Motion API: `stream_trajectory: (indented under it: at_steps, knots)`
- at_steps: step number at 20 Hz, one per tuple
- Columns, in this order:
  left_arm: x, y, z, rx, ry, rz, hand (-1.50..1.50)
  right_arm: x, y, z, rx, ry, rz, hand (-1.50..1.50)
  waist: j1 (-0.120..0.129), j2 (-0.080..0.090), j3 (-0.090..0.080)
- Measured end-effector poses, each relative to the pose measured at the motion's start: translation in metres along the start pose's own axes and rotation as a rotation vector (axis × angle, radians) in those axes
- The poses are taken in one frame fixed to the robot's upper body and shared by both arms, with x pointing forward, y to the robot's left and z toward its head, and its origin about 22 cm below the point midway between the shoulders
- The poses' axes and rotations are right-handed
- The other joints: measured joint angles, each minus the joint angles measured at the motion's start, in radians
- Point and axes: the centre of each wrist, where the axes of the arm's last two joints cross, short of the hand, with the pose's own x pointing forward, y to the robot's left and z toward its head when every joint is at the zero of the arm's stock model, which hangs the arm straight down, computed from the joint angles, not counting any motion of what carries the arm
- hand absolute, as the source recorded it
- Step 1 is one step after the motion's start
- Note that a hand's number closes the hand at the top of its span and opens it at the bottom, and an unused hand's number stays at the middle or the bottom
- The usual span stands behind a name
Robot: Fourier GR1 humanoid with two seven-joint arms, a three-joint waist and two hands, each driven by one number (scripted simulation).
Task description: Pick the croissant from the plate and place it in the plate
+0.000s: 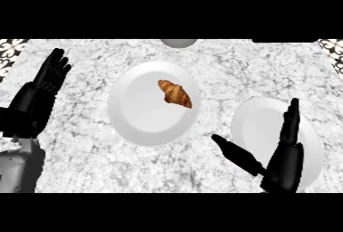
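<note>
Head view
Right hand: the right hand (285,158) comes up from the lower edge at the view's right, fingers straight and pointing away from the robot, thumb spread wide to its left; it grasps nothing.
Near plate: a white plate (253,118) lies directly under this hand, its bare part showing to the left of the fingers and above the thumb.
Croissant: the brown croissant (175,94) lies well to the left of the right hand and farther from the robot than its fingertips, apart from both hands.
Far plate: the croissant rests on a second white plate (144,122), in its upper right part; this plate sits between the two hands, its rim near the right hand's thumb tip but not touching it.
Left hand: the left hand (41,90) shows at the view's left edge, fingers straight and up, released, resting to the left of the croissant's plate.
Counter: both plates lie on a grey-white marbled counter (87,163).
Grey object: a rounded grey object (178,43) is cut off at the top edge, beyond the croissant's plate; what it is cannot be told.
</note>
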Motion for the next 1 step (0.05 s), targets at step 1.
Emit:
stream_trajectory:
  at_steps: [1]
  knots:
    - [0.0004, 0.0018, 0.0008, -0.002, -0.002, -0.002, 0.00, -0.0017, -0.0067, 0.0015, -0.007, -0.005, 0.012, -1.50, 0.001, 0.000, 0.000]
